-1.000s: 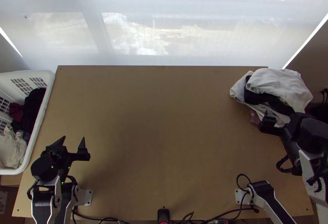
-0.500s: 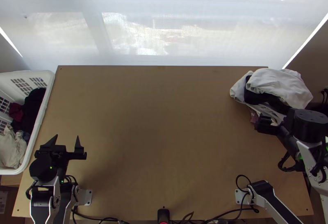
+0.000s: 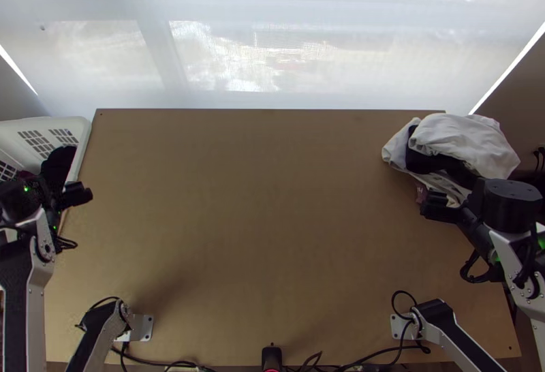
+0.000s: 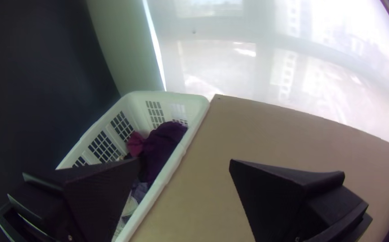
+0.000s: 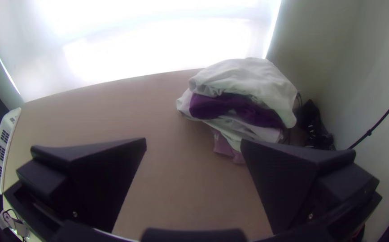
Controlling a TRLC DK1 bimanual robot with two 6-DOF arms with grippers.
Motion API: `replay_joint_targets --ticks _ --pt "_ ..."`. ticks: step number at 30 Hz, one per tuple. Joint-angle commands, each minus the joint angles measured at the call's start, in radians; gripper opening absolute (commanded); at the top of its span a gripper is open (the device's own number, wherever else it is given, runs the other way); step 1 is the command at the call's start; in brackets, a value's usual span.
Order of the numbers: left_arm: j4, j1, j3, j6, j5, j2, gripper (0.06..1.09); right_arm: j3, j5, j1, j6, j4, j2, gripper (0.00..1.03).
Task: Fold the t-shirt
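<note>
Workpiece location: from where I stand, the t-shirt to be folded is most likely one of the bunched garments in the white basket [image 4: 165, 179] beside the table [image 3: 252, 222]; which one cannot be confirmed. Candidates are the dark purple garment [image 4: 160, 150], heaped against the inner wall, and the reddish cloth [image 4: 136, 143] touching it. Tool state: the left gripper [image 4: 184, 160] is at the basket, fingers spread wide, nothing between them; the right gripper [image 5: 193, 140] is near the garment pile [image 5: 243, 80] at the table's far corner, fingers likewise well apart and holding nothing. Handling characteristics: expect a light, limp knit that bends under its own weight, will not break, and cannot be pushed into shape, only drawn or laid. It may cling to neighbouring cloth, so a deep bite risks lifting two garments together. Grip point, pick-up: take a raised fold on the crown of the purple heap, clear of the basket rim, and close on a shallow pinch. Grip points, spreading: once it lies on the table, take the shoulder seams or the two hem corners, one per gripper, and keep tension even. Caution: flat fingers may let a single thin layer slip; gather a small fold before lifting.
</note>
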Motion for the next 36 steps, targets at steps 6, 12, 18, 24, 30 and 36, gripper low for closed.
replay_joint_targets --ticks 6,12,18,24,30,36 --pt "0.022 0.244 0.402 0.118 -0.008 0.573 1.04 0.029 0.001 -0.018 -0.011 -0.027 0.008 0.98" --pt "-0.059 0.288 0.591 0.077 -0.005 0.826 1.04 0.066 0.004 -0.039 -0.011 -0.038 0.037 0.98" --pt "-0.106 0.408 0.775 0.063 -0.007 1.093 1.04 0.101 0.008 -0.062 -0.011 -0.061 0.057 0.98" --pt "-0.100 0.512 0.927 0.081 -0.007 1.320 1.04 0.096 0.010 -0.078 -0.012 -0.090 0.062 0.98" --pt "-0.100 0.598 1.065 0.097 -0.008 1.527 1.04 0.082 0.012 -0.104 -0.016 -0.114 0.063 0.98" --pt "-0.100 0.658 1.163 0.100 -0.010 1.690 1.04 0.072 0.022 -0.118 -0.023 -0.145 0.063 0.98"
